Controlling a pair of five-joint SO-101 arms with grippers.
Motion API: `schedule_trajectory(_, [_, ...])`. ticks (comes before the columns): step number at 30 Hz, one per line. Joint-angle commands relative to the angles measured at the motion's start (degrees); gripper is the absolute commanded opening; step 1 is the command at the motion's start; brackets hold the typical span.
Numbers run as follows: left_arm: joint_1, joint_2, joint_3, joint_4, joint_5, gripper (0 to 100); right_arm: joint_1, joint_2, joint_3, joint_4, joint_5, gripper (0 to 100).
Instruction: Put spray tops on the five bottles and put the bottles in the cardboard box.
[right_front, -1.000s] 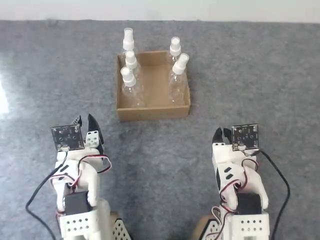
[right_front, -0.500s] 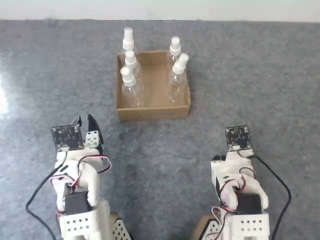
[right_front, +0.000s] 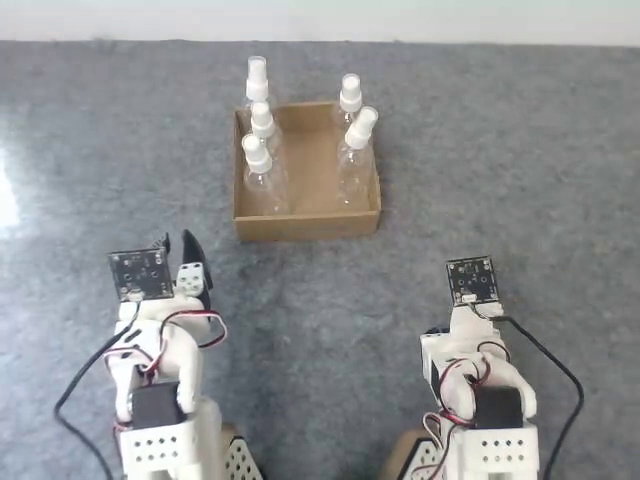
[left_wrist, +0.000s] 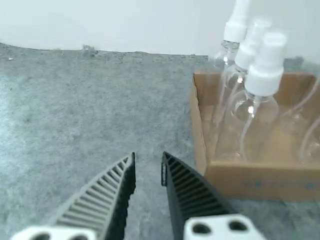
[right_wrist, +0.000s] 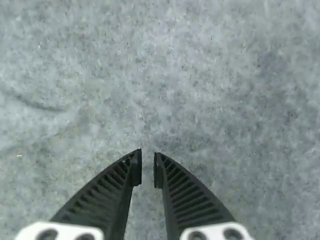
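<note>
The cardboard box (right_front: 306, 224) stands at the middle back of the grey table. Five clear bottles with white spray tops stand upright in it: three on its left side (right_front: 257, 160), (right_front: 262, 122), (right_front: 257, 78) and two on its right (right_front: 357, 140), (right_front: 350, 95). My left gripper (right_front: 177, 243) sits near the front left, well short of the box, open a little and holding nothing. In the left wrist view the left gripper (left_wrist: 148, 165) points at bare carpet just left of the box (left_wrist: 250, 182). My right gripper (right_wrist: 147, 167) points down at bare carpet, shut and holding nothing.
Grey carpet covers the table (right_front: 500, 170) with wide free room on both sides of the box. A pale wall edge (right_front: 320, 20) runs along the back. The right arm (right_front: 470, 345) is folded back near the front right, the left arm (right_front: 150, 350) near the front left.
The right arm has drawn back toward the front and tipped its gripper down under its wrist. The left arm has barely moved. Box and bottles have not moved.
</note>
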Motion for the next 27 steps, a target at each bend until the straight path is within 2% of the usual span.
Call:
schedule_trajectory(1, [2.55, -0.88, -0.48, 5.45, -0.53, 8, 0.57, -0.75, 1.23, 0.31, 0.62, 0.8])
schedule_trajectory(4, [2.55, -0.88, -0.48, 7.30, -0.62, 8, 0.57, -0.75, 1.23, 0.31, 0.62, 0.8])
schedule_trajectory(20, [2.55, -0.88, -0.48, 29.98, -0.62, 8, 0.57, -0.75, 1.23, 0.31, 0.62, 0.8])
schedule_trajectory(27, [2.55, -0.88, -0.48, 29.98, -0.18, 8, 0.57, -0.75, 1.23, 0.31, 0.62, 0.8])
